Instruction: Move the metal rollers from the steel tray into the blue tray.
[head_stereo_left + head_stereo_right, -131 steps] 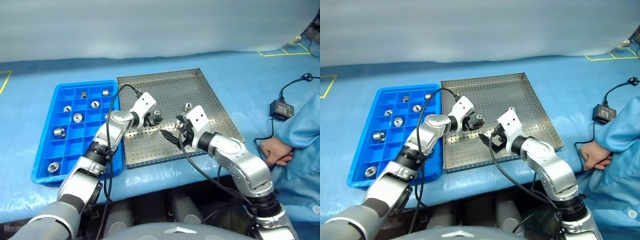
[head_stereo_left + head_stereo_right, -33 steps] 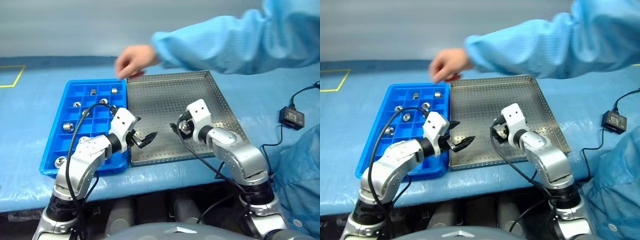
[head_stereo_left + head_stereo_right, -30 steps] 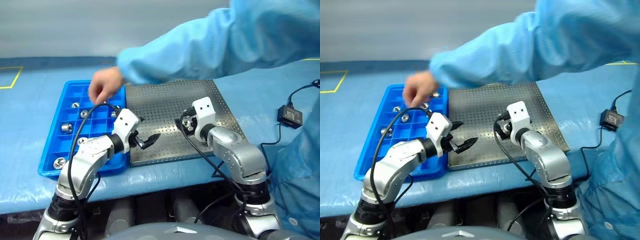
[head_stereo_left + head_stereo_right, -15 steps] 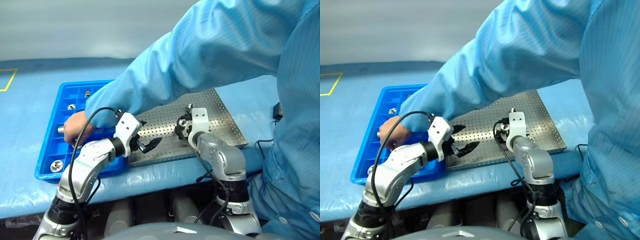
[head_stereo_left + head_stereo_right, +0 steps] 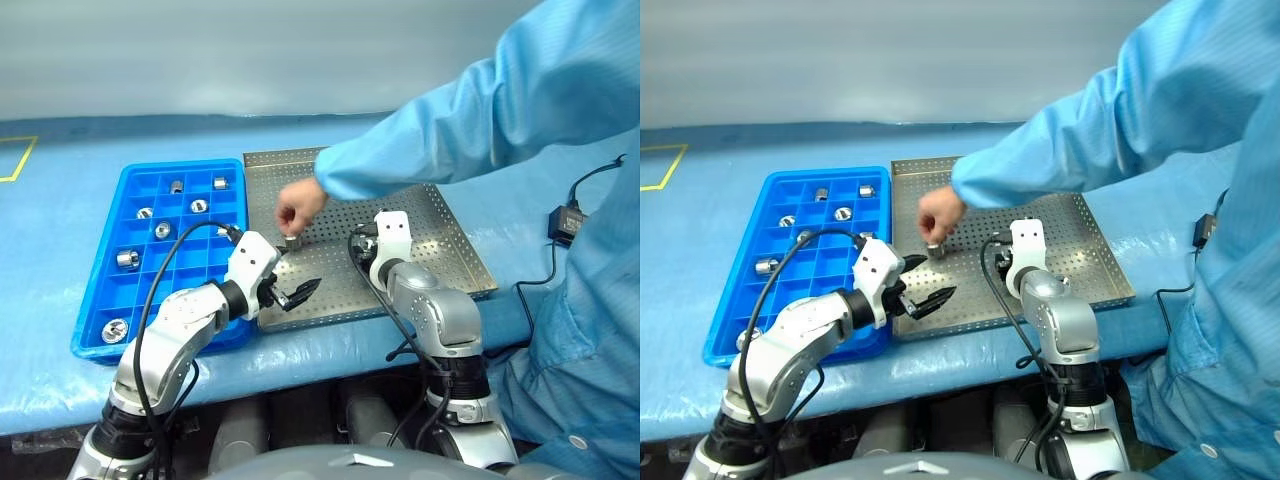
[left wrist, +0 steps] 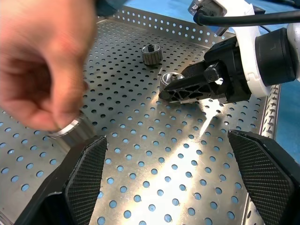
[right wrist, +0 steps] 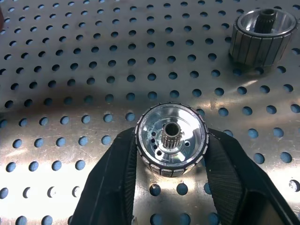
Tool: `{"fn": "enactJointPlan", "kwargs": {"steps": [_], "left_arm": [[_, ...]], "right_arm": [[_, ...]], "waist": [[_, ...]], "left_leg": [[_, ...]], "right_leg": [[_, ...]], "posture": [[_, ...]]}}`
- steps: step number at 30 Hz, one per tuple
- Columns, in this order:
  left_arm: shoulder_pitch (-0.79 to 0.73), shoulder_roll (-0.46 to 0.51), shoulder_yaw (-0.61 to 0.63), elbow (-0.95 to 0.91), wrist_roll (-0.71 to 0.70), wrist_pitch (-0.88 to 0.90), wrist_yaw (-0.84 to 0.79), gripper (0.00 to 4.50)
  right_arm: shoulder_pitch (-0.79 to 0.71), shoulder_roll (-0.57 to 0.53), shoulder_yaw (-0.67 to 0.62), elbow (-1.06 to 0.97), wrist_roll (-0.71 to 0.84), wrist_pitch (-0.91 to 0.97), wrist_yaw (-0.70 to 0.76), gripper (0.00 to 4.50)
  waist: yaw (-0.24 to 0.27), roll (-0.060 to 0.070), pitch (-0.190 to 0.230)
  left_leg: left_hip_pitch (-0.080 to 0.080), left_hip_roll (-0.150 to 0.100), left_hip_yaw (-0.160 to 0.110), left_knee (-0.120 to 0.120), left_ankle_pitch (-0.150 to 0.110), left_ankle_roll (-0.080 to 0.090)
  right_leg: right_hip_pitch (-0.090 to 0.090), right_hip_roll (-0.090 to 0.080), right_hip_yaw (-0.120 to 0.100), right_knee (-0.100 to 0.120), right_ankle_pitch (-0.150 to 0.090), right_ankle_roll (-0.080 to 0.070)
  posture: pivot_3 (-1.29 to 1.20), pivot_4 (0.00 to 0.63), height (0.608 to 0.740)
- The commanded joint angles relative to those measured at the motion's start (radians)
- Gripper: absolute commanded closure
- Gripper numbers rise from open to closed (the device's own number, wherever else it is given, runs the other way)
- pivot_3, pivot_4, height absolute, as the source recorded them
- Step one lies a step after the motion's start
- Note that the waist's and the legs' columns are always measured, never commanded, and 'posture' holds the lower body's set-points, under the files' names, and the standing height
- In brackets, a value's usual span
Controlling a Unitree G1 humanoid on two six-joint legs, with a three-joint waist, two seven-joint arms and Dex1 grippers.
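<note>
Right now my right gripper [image 7: 171,185] has its two black fingers on either side of a small shiny silver roller with a toothed hollow centre [image 7: 171,139], both pads apparently touching its ribbed wall, so I read this as the grasp closing on it. That roller stands upright on the perforated floor of the large grey steel tray [image 5: 455,262], with a second identical roller [image 7: 258,37] standing nearby on the same floor. My left gripper [image 5: 288,283] hovers spread wide and empty over the near-left edge of the steel tray, beside the bright blue plastic tray with square compartments [image 5: 92,325], where several rollers already sit. A person's hand [image 5: 299,207] in a light blue sleeve is over the steel tray, pinching another roller [image 5: 292,241]. To do this well, I would finish the squeeze with the fingers kept centred on the cylinder, since a smooth round part may squirt out sideways if gripped off-centre. I would lift straight up before swinging left, and hold off until that hand is away from my path.
</note>
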Motion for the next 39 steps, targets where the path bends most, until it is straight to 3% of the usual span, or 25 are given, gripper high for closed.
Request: {"fn": "enactJointPlan", "kwargs": {"steps": [1, 8, 17, 22, 28, 39], "left_arm": [[0.008, 0.012, 0.021, -0.057, -0.016, 0.004, 0.01, 0.0], [0.052, 0.046, 0.086, -0.09, -0.031, 0.02, 0.03, 0.0], [0.18, 0.079, 0.278, -0.17, 0.012, 0.063, 0.169, 0.0], [0.255, 0.043, 0.423, -0.226, 0.026, 0.08, 0.258, 0.0], [0.36, -0.023, 0.516, -0.328, 0.015, 0.087, 0.315, 0.0], [0.447, -0.062, 0.478, -0.41, 0.012, 0.095, 0.341, 0.0]], "right_arm": [[-0.016, -0.009, 0.02, -0.038, 0.0, -0.025, 0.023, 2.8], [-0.031, -0.038, 0.064, -0.11, 0.015, -0.029, 0.081, 2.8], [-0.158, -0.035, 0.164, -0.141, 0.169, -0.019, 0.321, 2.8], [-0.263, -0.024, 0.316, -0.011, 0.176, -0.108, 0.478, 2.8], [-0.367, 0.042, 0.399, 0.2, 0.127, -0.241, 0.548, 2.8], [-0.538, 0.186, 0.324, 0.708, 0.055, -0.534, 0.562, 2.8]], "waist": [[0.0, 0.0, 0.0], [0.001, 0.001, 0.0], [0.016, 0.001, 0.001], [0.048, 0.001, 0.001], [0.099, 0.0, 0.001], [0.162, 0.001, 0.001]], "left_leg": [[0.0, 0.0, 0.0, 0.0, 0.0, 0.0], [0.0, 0.0, 0.0, -0.001, 0.0, 0.0], [0.001, 0.001, -0.001, -0.003, 0.0, 0.0], [0.001, 0.001, -0.001, -0.004, 0.0, 0.0], [0.0, 0.001, -0.002, -0.005, 0.0, 0.0], [0.0, 0.001, -0.004, -0.005, -0.001, -0.002]], "right_leg": [[0.0, 0.0, 0.0, 0.0, 0.0, 0.0], [-0.001, 0.0, 0.0, 0.0, 0.0, 0.0], [-0.001, 0.0, -0.001, 0.0, -0.001, -0.002], [-0.001, 0.0, -0.003, 0.0, -0.002, -0.003], [-0.001, -0.002, -0.003, -0.001, -0.002, -0.003], [-0.001, -0.002, -0.008, -0.002, -0.003, -0.005]], "posture": [[-0.02, 0.15, 0.74], [0.0, 0.15, 0.74], [0.1, 0.15, 0.74], [0.18, 0.15, 0.74], [0.28, 0.15, 0.74], [0.37, 0.15, 0.74]]}}
